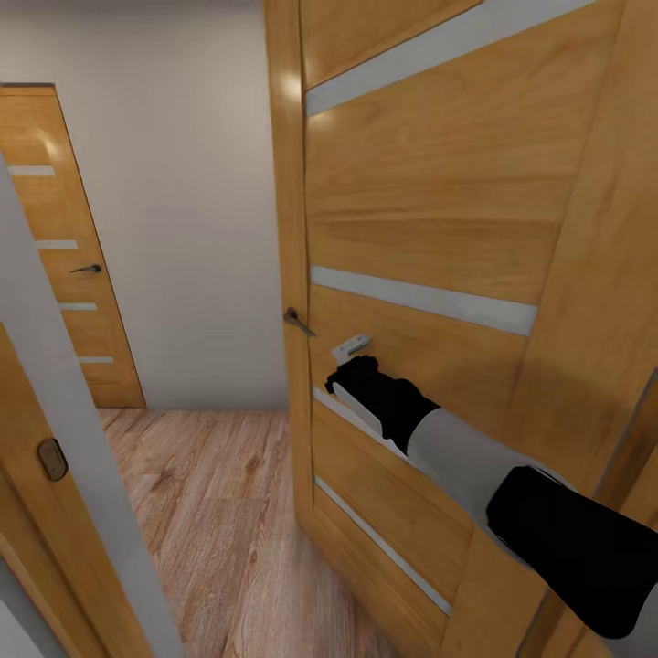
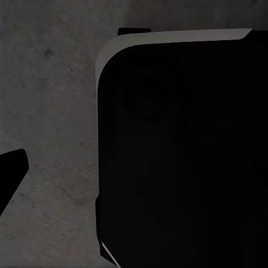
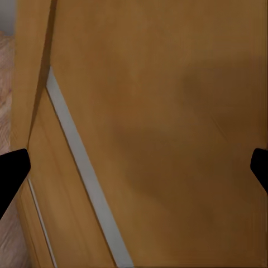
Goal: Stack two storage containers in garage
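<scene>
Two wooden doors frame your head view: a near door (image 1: 429, 238), open and crossed by pale grey strips, with a dark lever handle (image 1: 296, 320) at its edge, and a far door (image 1: 68, 265) of the same make, shut, in the pale wall (image 1: 196, 201) beyond. Your right arm (image 1: 512, 493) reaches up from the lower right of that view, and the right gripper (image 1: 352, 352) sits right up against the near door's face, just beside and below the handle; whether it touches the wood cannot be told. Your right wrist view looks straight onto that door panel (image 3: 167, 123) and one grey strip (image 3: 84, 167), with the two black fingertips (image 3: 11, 173) showing at opposite edges of the picture, so the pincer stands wide with nothing between the tips. Light wood plank flooring (image 1: 219, 512) runs between the doors. Your left wrist view shows dark grey speckled ground (image 2: 50, 111) and a large black body with a pale rim (image 2: 184, 151); one dark fingertip (image 2: 11, 173) of the left gripper pokes in, and you cannot tell from it how far that pincer is spread. No orange-red storage container appears in your three views.
</scene>
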